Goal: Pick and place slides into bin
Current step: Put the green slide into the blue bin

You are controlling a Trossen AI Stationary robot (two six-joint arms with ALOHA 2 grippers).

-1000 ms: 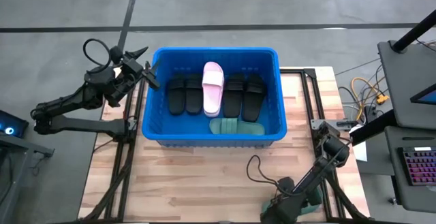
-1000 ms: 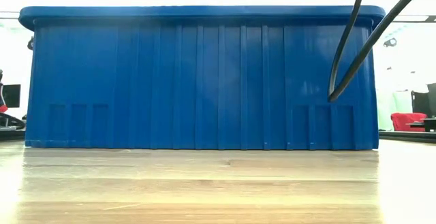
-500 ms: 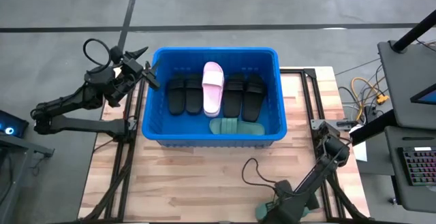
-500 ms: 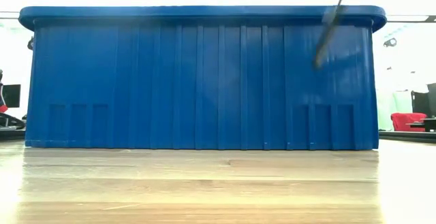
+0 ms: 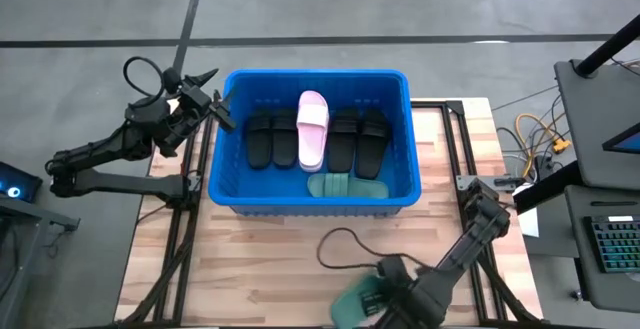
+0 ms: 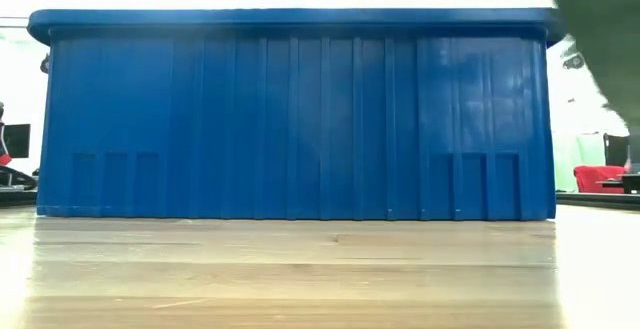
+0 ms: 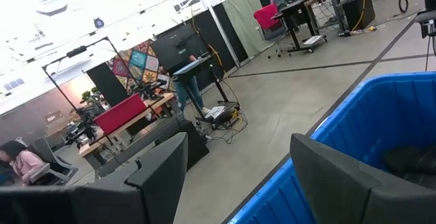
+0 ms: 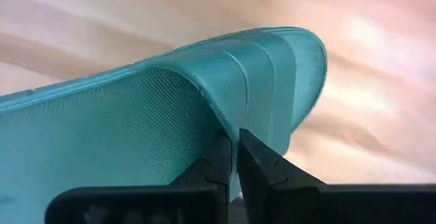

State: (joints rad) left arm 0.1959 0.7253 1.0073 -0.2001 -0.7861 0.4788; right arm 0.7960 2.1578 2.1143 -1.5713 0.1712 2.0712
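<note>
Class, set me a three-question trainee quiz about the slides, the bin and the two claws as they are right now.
1. How many slides lie inside the bin?
2. True or false: the right claw is shut on a green slide.
3. Where is the left claw? A) open beside the bin's left wall B) inside the bin C) over the table's front edge.

Key: 1. six: four black, one pink, one green; 2. true; 3. A.

1. You have the bin (image 5: 232, 201) at the middle of the table (image 5: 270, 259), toward its far edge.
2. In it, five slides (image 5: 314, 129) lie side by side, and another lies across them by the near wall.
3. Your left gripper (image 5: 212, 97) hangs just outside the bin's far left corner.
4. Your right gripper (image 5: 385, 297) sits at the table's near edge, pinching one slide (image 5: 355, 305).
</note>
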